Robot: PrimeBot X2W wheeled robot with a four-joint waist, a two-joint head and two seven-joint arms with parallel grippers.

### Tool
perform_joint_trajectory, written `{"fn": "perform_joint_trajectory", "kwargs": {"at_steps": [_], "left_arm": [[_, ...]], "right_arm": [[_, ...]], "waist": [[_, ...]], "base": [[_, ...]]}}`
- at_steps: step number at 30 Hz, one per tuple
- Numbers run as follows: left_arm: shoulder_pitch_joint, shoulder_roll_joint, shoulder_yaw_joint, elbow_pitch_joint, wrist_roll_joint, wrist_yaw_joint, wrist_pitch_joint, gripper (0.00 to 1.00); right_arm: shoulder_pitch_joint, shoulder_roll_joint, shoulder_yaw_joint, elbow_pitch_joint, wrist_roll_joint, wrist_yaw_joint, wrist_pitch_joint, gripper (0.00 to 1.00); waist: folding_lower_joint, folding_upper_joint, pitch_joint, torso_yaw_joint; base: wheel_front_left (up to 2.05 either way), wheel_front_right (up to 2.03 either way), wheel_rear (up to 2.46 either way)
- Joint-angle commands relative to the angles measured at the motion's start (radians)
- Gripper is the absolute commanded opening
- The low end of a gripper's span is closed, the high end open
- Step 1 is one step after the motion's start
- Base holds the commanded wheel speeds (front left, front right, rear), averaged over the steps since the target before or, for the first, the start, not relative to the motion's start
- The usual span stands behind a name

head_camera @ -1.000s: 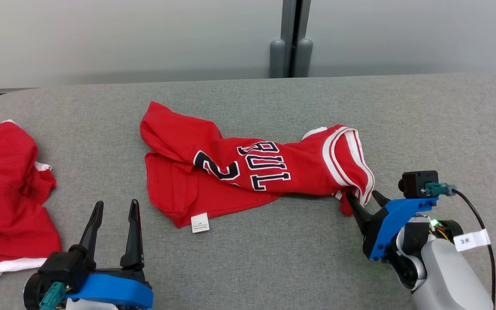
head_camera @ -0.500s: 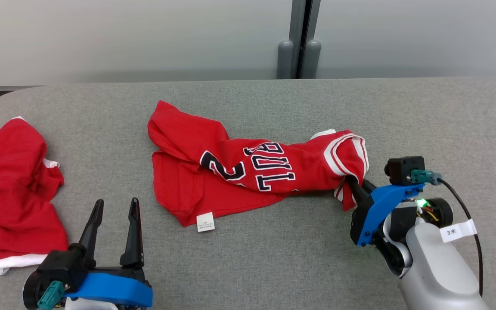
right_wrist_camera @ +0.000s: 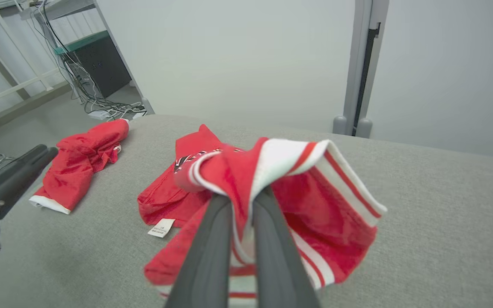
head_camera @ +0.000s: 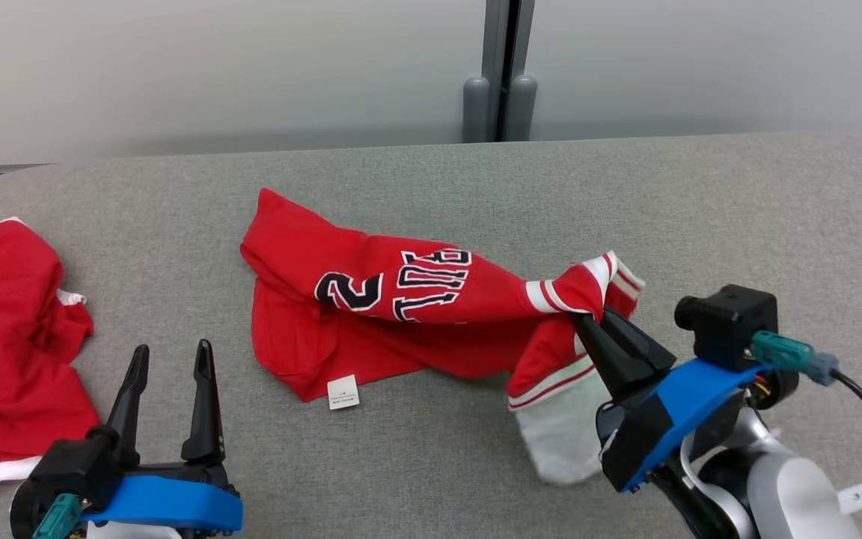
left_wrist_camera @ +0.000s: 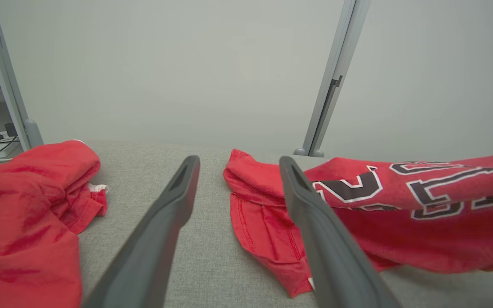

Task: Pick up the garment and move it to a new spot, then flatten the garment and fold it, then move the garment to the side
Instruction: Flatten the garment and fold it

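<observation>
You're pinching the garment (head_camera: 401,299) at one edge w/ the right gripper (head_camera: 590,319), left gripper (head_camera: 171,348) hanging spread; thin bite, so cloth's risking slipping out mid-lift.

The grey fabric desk (head_camera: 431,172) before me carries two red garments. A crumpled jersey (head_camera: 371,299) with dark lettering lies across its middle, its white label (head_camera: 343,391) flat on the cloth. A second bundle (head_camera: 12,337) lies well apart, at my left.
</observation>
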State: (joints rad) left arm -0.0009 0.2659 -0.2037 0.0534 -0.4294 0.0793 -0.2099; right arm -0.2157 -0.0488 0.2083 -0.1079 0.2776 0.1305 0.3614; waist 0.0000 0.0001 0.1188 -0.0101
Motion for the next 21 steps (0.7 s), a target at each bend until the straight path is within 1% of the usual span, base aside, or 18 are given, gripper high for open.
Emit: {"fn": "perform_joint_trajectory", "kwargs": {"at_steps": [1,4,6,8,10,11,15,18,21], "left_arm": [[0.008,0.007,0.007,-0.006,-0.003,0.006,-0.003,1.00],[0.006,0.009,0.009,-0.012,-0.005,0.009,-0.004,1.00],[0.000,0.010,0.009,-0.015,-0.007,0.009,-0.005,1.00],[-0.011,0.010,0.005,-0.017,-0.007,0.008,-0.004,1.00],[-0.024,0.009,0.000,-0.018,-0.005,0.005,-0.002,1.00],[-0.029,0.009,-0.004,-0.017,-0.004,0.002,-0.002,1.00],[-0.051,0.004,-0.017,-0.007,-0.001,-0.006,-0.001,1.00],[-0.065,0.004,-0.026,0.003,0.000,-0.012,-0.001,1.00],[-0.073,0.003,-0.030,0.012,0.000,-0.015,-0.005,1.00]], "right_arm": [[0.034,-0.003,0.001,-0.061,0.025,0.000,0.022,0.00],[0.071,-0.003,-0.032,-0.135,0.044,0.000,0.065,0.00],[0.078,-0.003,-0.077,-0.126,0.023,0.000,0.088,0.00],[0.056,-0.003,-0.120,-0.080,0.007,0.000,0.102,0.00],[0.010,-0.009,-0.157,-0.005,-0.028,0.000,0.099,0.00],[-0.014,-0.025,-0.171,0.042,-0.044,0.000,0.090,0.00],[-0.125,-0.056,-0.221,0.272,-0.070,0.000,0.030,0.00],[-0.217,-0.083,-0.224,0.426,-0.076,0.000,-0.033,0.00],[-0.301,-0.105,-0.210,0.555,-0.080,0.000,-0.107,0.00]], "waist": [[0.0000,-0.0001,0.004,-0.003],[0.0000,-0.0001,0.011,-0.005],[0.0000,-0.0001,0.018,-0.004],[0.0000,-0.0001,0.027,-0.002],[0.0000,-0.0001,0.039,0.002],[0.0000,-0.0001,0.045,0.006],[0.0000,-0.0001,0.068,0.025],[0.0000,-0.0001,0.081,0.044],[0.0000,-0.0001,0.089,0.057]], "base": [[0.00,0.00,0.00],[0.00,0.00,0.00],[0.00,0.00,0.00],[0.00,0.00,0.00],[0.00,0.00,0.00],[0.00,0.00,0.00],[0.00,0.00,0.00],[0.00,0.00,0.00],[0.00,0.00,0.00]]}}
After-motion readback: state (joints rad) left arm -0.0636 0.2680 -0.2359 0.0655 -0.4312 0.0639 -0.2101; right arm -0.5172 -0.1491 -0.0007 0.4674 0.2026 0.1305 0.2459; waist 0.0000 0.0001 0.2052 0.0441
